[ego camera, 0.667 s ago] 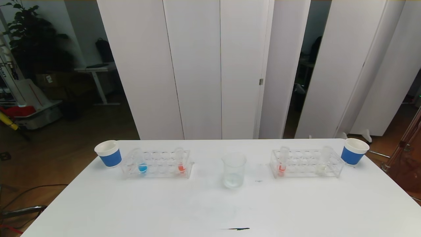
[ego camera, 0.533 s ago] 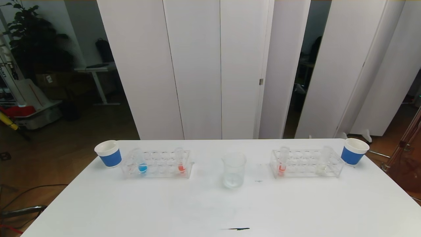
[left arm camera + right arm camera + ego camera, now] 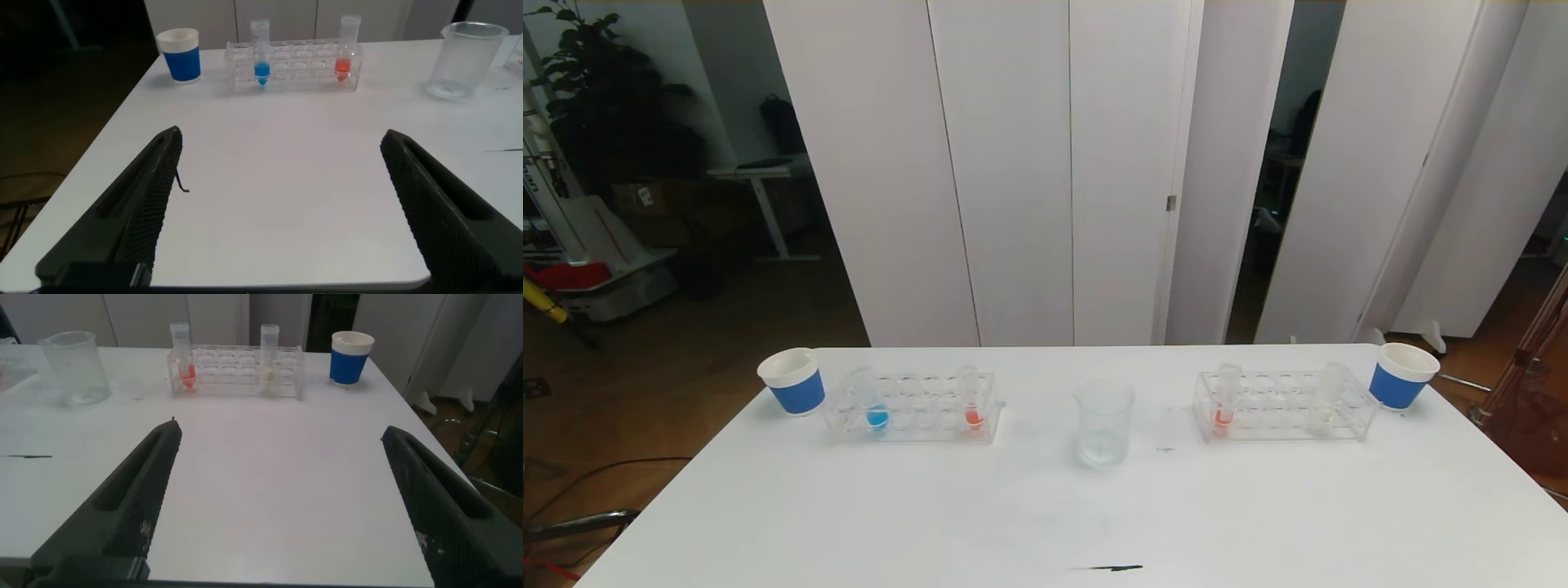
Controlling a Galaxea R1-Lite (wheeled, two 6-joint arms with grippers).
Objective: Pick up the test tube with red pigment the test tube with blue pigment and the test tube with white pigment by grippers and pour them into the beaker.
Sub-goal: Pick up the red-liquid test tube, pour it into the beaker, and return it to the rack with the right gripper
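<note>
The beaker (image 3: 1103, 422) stands clear and upright at the table's middle. A left rack (image 3: 915, 408) holds the test tube with blue pigment (image 3: 876, 408) and a test tube with red pigment (image 3: 972, 404). A right rack (image 3: 1286, 406) holds another red tube (image 3: 1223, 406) and the test tube with white pigment (image 3: 1325, 404). Neither gripper shows in the head view. In the left wrist view my left gripper (image 3: 279, 139) is open over bare table, well short of the blue tube (image 3: 261, 61). My right gripper (image 3: 278, 433) is open too, short of the white tube (image 3: 269, 358).
Two blue-and-white paper cups stand at the outer ends of the racks, one at the left (image 3: 792, 380) and one at the right (image 3: 1401, 374). A thin dark mark (image 3: 1112, 567) lies near the table's front edge. White partition panels rise behind the table.
</note>
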